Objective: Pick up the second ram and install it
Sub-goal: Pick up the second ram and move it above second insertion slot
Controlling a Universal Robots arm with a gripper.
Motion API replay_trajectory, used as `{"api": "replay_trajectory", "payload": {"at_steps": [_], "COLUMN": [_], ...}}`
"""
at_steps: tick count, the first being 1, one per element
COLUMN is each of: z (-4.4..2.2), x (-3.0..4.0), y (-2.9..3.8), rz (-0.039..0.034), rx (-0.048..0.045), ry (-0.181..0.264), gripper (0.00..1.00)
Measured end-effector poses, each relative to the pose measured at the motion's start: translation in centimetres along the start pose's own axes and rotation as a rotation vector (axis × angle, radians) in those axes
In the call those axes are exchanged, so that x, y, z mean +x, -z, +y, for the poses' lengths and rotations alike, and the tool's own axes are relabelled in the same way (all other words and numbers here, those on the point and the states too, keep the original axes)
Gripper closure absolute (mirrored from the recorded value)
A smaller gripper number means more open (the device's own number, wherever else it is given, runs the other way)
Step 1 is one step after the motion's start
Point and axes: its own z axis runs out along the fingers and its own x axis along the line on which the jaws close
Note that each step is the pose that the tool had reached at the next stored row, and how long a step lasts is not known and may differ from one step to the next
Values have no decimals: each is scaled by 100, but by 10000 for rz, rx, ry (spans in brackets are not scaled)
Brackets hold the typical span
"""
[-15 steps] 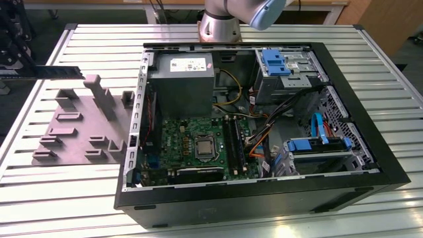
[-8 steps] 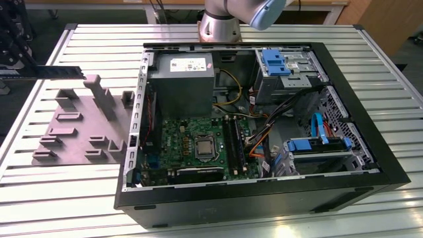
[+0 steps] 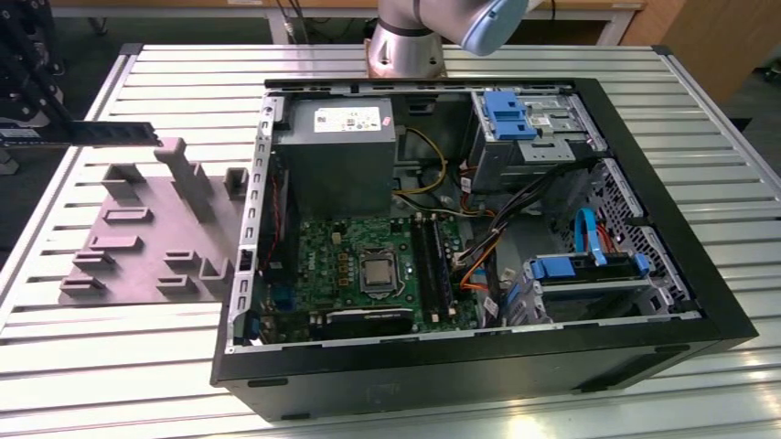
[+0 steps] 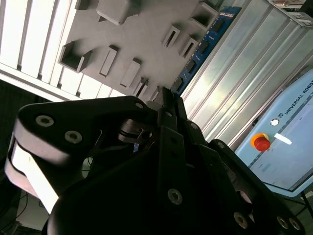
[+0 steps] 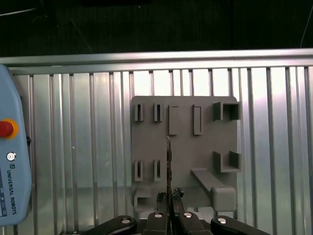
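The second ram [image 3: 116,133] is a long dark stick held level above the far end of the grey fixture plate [image 3: 134,247], at the exterior view's left. My gripper [image 3: 64,135] is shut on the middle of it. In the first wrist view the ram [image 5: 168,161] appears edge-on as a thin line rising from the gripper [image 5: 169,208], over the plate [image 5: 186,147]. In the second wrist view its blue edge [image 4: 205,44] runs out from the gripper [image 4: 168,103]. The green motherboard [image 3: 366,265] with its dark memory slots [image 3: 430,261] lies inside the open computer case.
The black computer case [image 3: 488,366] fills the middle of the ribbed metal table [image 3: 123,366], with a grey power supply [image 3: 336,146], blue drive cages [image 3: 518,119] and loose cables. The arm's base [image 3: 409,46] stands behind it. A teach pendant [image 5: 10,161] lies beside the plate.
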Motion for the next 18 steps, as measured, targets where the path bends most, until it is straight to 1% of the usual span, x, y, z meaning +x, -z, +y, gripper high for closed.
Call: {"api": "replay_trajectory", "payload": {"at_steps": [18], "z": [-64], "x": [-4], "y": [1], "rz": [1], "rx": [-1], "ry": [-1], "gripper": [86]}}
